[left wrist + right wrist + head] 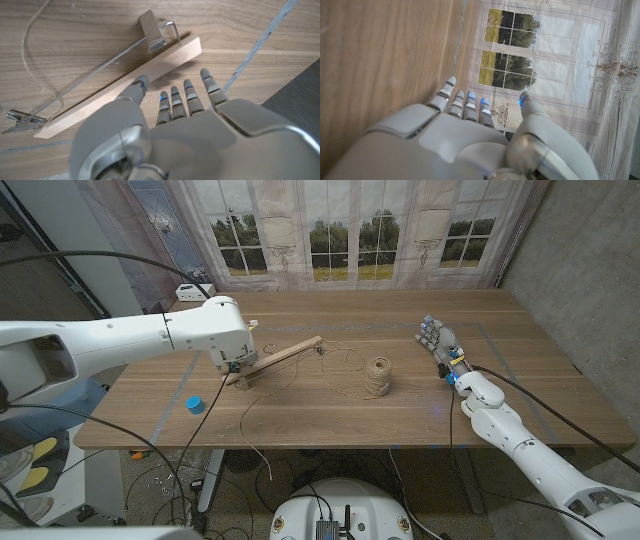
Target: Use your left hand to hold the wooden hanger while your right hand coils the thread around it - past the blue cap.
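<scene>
The wooden table [330, 420] stands before a curtain [560, 65] printed with windows. The hanger [275, 361] lies left of the twine spool [378, 376]. The left hand [170, 130] hovers above it, fingers spread, holding nothing. The right hand [443, 348] waits open, well apart. A blue cap [194, 405] sits near the front edge.

- We count one wooden hanger [272, 362] on the table [330, 425], its bar also plain in the left wrist view [125, 87];
- one spool of thread [378, 377], with one loose strand [345, 360] looping off it across the wood;
- one blue cap [194, 405] near the table's front edge;
- two metal clips on the hanger, one at the end [20, 118], one by the small block [157, 44];
- two robot hands: the left hand [232, 358] and the right hand [442, 346];
- one white power strip [193, 290] at the far corner.
</scene>
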Robot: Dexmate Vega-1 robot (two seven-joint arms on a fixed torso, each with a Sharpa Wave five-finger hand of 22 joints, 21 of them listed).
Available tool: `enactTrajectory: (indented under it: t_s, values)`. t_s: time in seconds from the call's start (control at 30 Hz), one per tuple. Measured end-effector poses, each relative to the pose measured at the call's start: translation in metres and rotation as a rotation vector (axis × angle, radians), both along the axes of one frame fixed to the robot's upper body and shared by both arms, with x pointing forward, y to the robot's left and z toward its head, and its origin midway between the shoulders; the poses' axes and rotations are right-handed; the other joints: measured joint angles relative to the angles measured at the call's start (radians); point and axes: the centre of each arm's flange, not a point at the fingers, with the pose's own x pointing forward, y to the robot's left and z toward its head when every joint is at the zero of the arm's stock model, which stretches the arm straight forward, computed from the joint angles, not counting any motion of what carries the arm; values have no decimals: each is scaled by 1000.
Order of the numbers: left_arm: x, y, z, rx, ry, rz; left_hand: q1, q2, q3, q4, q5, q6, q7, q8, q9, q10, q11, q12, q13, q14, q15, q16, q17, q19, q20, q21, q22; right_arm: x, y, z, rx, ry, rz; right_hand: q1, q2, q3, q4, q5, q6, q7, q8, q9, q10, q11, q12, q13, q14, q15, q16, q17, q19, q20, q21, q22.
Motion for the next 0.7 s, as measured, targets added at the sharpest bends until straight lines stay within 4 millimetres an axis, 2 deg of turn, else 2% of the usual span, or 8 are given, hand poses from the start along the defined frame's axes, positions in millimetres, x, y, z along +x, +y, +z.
enactTrajectory:
  t_s: [0.2, 0.37, 0.5, 0.63, 0.7]
  values:
    - [3, 1, -2, 12, 18, 14, 4, 4, 0, 0, 0, 8, 0, 0, 0, 11, 4, 4, 0, 13, -5, 5, 1, 9, -2, 4, 0, 0, -1, -2, 5, 3, -3, 0, 0, 0, 0, 0, 5, -6, 0, 0, 0, 0, 0, 0, 0, 0, 0, 0, 0, 0, 0, 0]
    - [6, 1, -6, 16, 33, 20, 18, 8, -6, 17, 0, 31, 3, 4, 0, 60, -1, 16, 0, 62, -19, 28, 13, 23, -1, 10, 0, -2, -2, -4, 8, 4, -5, 0, 0, 0, 0, 0, 11, 0, 0, 0, 0, 0, 0, 0, 4, 4, 8, 0, 0, 0, 0, 0]
    - [8, 2, -7, 21, 34, 22, 40, 16, 7, 30, 0, 58, 14, 4, 5, 111, 0, 31, 5, 111, -31, 56, 27, 60, 2, 25, 5, -2, -2, -4, 10, 3, -8, 0, 0, 0, 0, 0, 11, 0, 0, 0, 0, 0, 0, 0, 5, 5, 8, 4, 0, 0, 0, 0]
    - [9, 2, -8, 31, 28, 22, 74, 22, 21, 43, 1, 77, 16, 11, 5, 148, -5, 40, 7, 156, -45, 82, 41, 91, 2, 39, 5, -3, -2, -5, 13, 4, -10, 0, 0, 0, 0, 0, 11, 0, 0, 0, 0, 0, 0, 0, 6, 5, 8, 5, 0, 0, 0, 0]
    - [10, 2, -9, 35, 29, 21, 103, 21, 39, 42, 4, 86, 11, 11, 5, 163, -8, 42, 11, 174, -55, 94, 49, 105, 1, 48, 9, -4, -2, -6, 14, 4, -10, -5, 5, 0, 0, 0, 11, 0, 0, 0, 0, 0, 0, 0, 14, 4, 8, 5, 0, 0, 0, 0]
